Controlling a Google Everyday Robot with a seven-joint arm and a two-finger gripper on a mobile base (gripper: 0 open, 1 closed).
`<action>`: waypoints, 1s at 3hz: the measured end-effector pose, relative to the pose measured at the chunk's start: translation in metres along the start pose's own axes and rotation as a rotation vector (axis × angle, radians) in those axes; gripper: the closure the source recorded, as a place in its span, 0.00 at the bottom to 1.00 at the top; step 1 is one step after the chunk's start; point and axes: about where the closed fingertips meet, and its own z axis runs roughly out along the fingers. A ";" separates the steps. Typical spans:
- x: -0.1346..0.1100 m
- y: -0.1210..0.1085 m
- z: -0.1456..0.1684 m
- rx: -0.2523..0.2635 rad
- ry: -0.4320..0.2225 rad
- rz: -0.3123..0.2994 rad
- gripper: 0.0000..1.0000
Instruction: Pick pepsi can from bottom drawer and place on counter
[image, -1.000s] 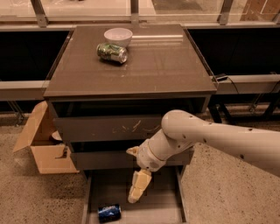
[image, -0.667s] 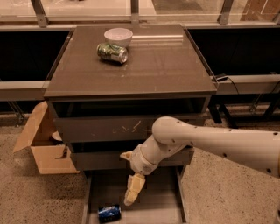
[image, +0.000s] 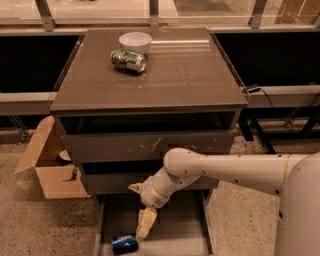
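Note:
The pepsi can (image: 124, 244) lies on its side on the floor of the pulled-out bottom drawer (image: 175, 235), near the drawer's front left. My gripper (image: 144, 223) hangs from the white arm over the drawer, pointing down, just above and to the right of the can, not touching it. The counter (image: 165, 75) is the wide glossy top of the cabinet above.
A green and silver can (image: 128, 60) lies on the counter next to a white bowl (image: 135, 41) at its back. Two scratched drawers (image: 150, 146) are above the open one. An open cardboard box (image: 47, 165) stands on the floor left of the cabinet.
My arm has swung left and down into the bottom drawer, bringing the gripper closer to the pepsi can. The can has not moved.

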 end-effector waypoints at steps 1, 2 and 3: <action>0.030 -0.005 0.063 0.005 -0.063 -0.001 0.00; 0.033 -0.007 0.069 0.002 -0.065 0.003 0.00; 0.050 -0.016 0.105 -0.017 -0.077 0.027 0.00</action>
